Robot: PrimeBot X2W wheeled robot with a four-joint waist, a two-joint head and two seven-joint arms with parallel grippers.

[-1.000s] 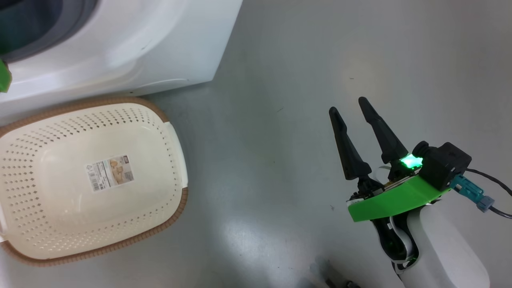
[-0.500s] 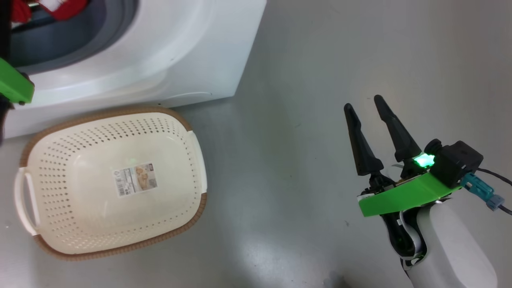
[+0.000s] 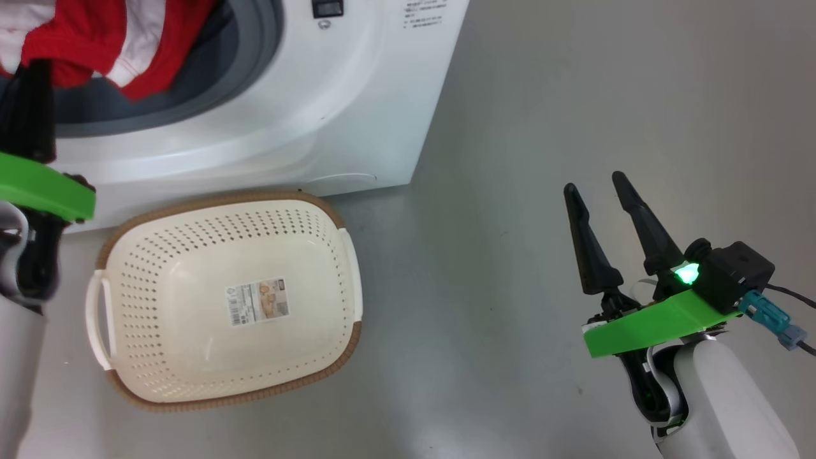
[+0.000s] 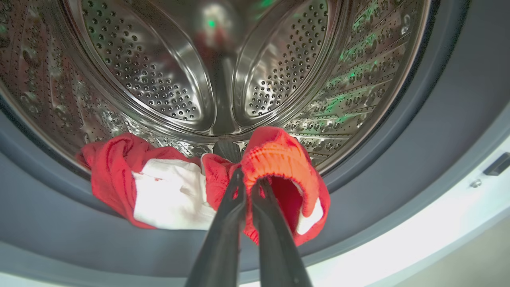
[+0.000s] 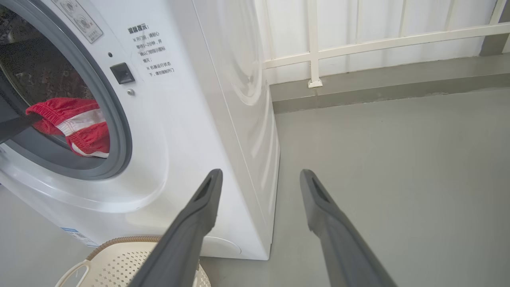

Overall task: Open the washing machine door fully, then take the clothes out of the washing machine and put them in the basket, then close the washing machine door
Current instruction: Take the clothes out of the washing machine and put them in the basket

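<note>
The washing machine [image 3: 331, 95] stands at the upper left, its mouth uncovered; the washing machine door is out of view. Red and white clothes [image 3: 95, 44] hang over the grey gasket at the drum's mouth. My left gripper [image 4: 249, 179] is shut on a red fold of the clothes [image 4: 279, 159], and its dark fingers [image 3: 29, 108] rise to them in the head view. The cream basket [image 3: 347, 274] sits on the floor in front of the machine, with nothing in it but a label. My right gripper [image 3: 594, 182] hangs open over bare floor to the right, holding nothing.
The steel drum [image 4: 159, 71] behind the clothes holds nothing else that I can see. A white railing and a low ledge [image 5: 358, 79] run behind the machine. Grey floor [image 3: 510, 127] spreads to the machine's right.
The head camera has shifted, so the machine's mouth, the clothes and my left arm have come further into view. The right gripper has stayed open.
</note>
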